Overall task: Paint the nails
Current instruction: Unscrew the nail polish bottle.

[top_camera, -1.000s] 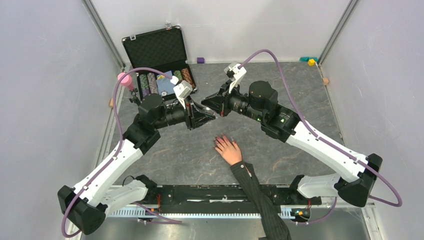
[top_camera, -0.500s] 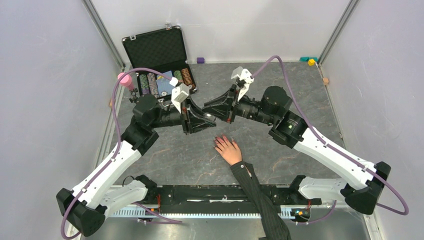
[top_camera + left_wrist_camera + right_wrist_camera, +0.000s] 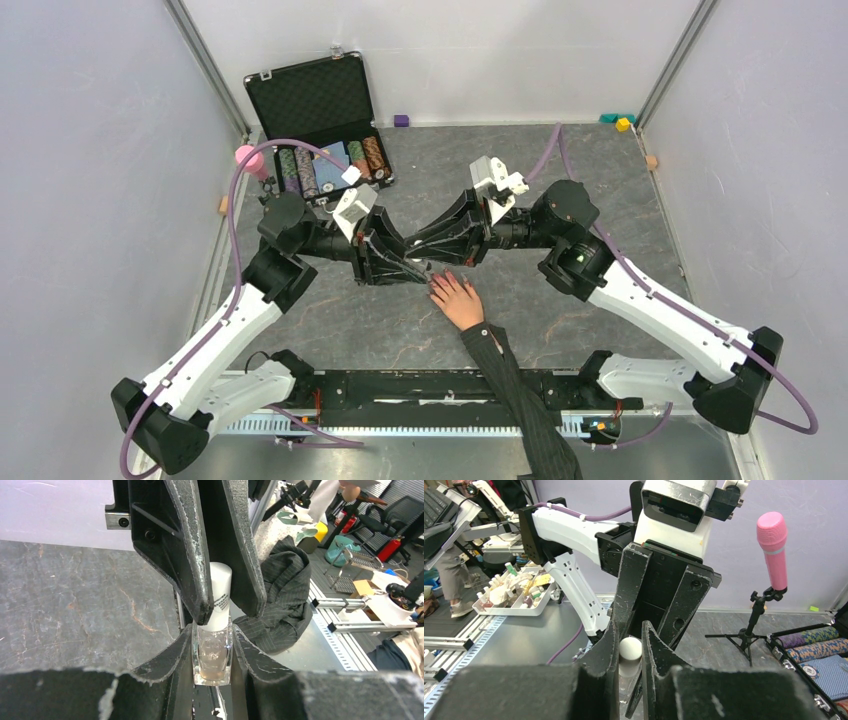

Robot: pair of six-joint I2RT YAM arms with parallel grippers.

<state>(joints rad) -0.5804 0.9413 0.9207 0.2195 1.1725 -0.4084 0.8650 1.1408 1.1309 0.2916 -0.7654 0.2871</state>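
At mid-table, just beyond the nails (image 3: pixel 438 285) resting flat, we find a clear bottle (image 3: pixel 212 652).
The left gripper (image 3: pixel 212 667) pinches its glass; the right gripper (image 3: pixel 630 630) straddles its white cap (image 3: pixel 220 597), grip we cannot tell.

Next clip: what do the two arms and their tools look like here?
The left arm and right arm have white links with black joints and bases, and a purple cable runs along each. The left tool and right tool are black, wedge-shaped two-finger pincers with scuffed, whitened edges; each wrist carries a pale camera block.
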